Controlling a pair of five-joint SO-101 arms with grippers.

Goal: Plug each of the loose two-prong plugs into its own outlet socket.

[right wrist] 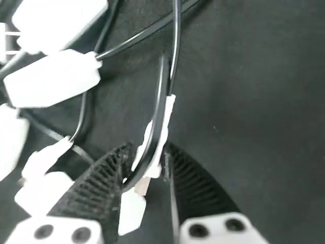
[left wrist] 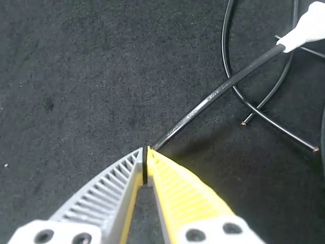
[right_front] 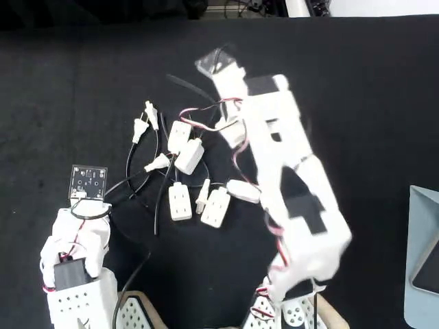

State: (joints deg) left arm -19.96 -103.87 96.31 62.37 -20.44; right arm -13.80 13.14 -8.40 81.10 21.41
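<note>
Several white outlet sockets (right_front: pixel 180 201) and loose two-prong plugs (right_front: pixel 139 128) on black cables lie tangled mid-table. My right gripper (right_front: pixel 218 63) is at the right side of the cluster. Its black fingers (right wrist: pixel 96 190) are shut on a black cable (right wrist: pixel 161 96), which curves out between them, with a white plug and sockets (right wrist: pixel 53 79) lying beyond. My left gripper (right_front: pixel 88 184) sits low at the near left. Its grey and yellow fingers (left wrist: pixel 175 190) are shut, with the end of a black cable (left wrist: pixel 223 86) pinched at the tips; that cable runs to a white plug (left wrist: pixel 310 23).
A grey tray (right_front: pixel 422 260) stands at the right edge. Thin bare-ended black wires (left wrist: pixel 277 124) loop on the mat beside the left gripper. The black mat (right_front: pixel 357 103) stretches to the far right and the far left.
</note>
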